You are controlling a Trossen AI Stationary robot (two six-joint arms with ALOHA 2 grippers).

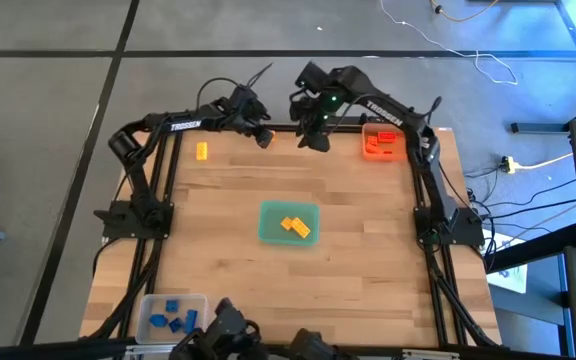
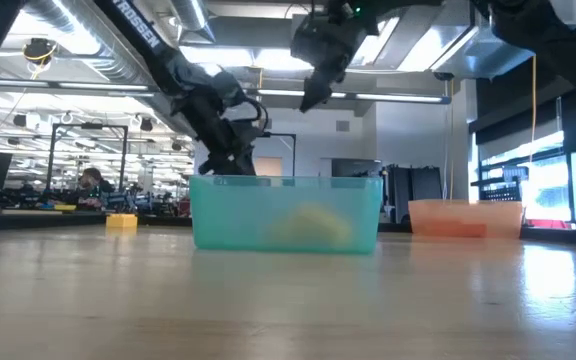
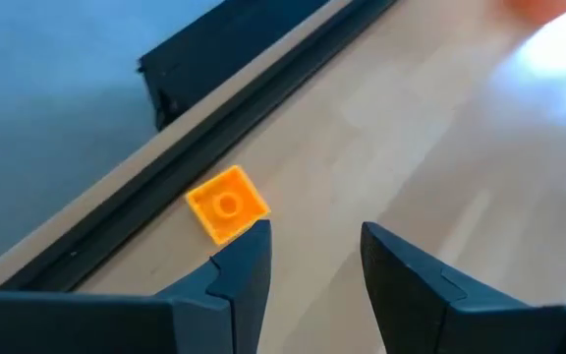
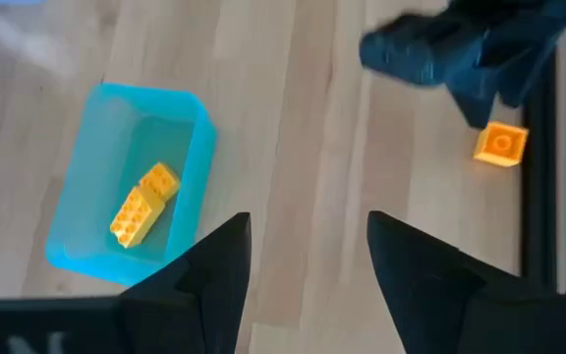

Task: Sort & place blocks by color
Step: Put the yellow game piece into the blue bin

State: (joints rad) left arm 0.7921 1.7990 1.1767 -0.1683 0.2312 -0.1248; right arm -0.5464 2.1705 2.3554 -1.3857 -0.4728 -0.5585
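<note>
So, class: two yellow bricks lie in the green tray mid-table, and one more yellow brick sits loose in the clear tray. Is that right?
Not quite. The last yellow brick sits loose on the bare table near the far edge, not in a tray; the high view shows it. Two yellow bricks do lie in the green tray.

Three yellow blocks [image 1: 201,151], perhaps four blue blocks [image 1: 172,318].

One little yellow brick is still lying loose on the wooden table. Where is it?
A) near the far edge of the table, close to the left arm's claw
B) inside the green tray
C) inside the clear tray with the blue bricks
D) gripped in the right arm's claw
A: the loose yellow brick lies on the bare wood by the far edge, just ahead of the open left gripper, outside every tray.
</note>
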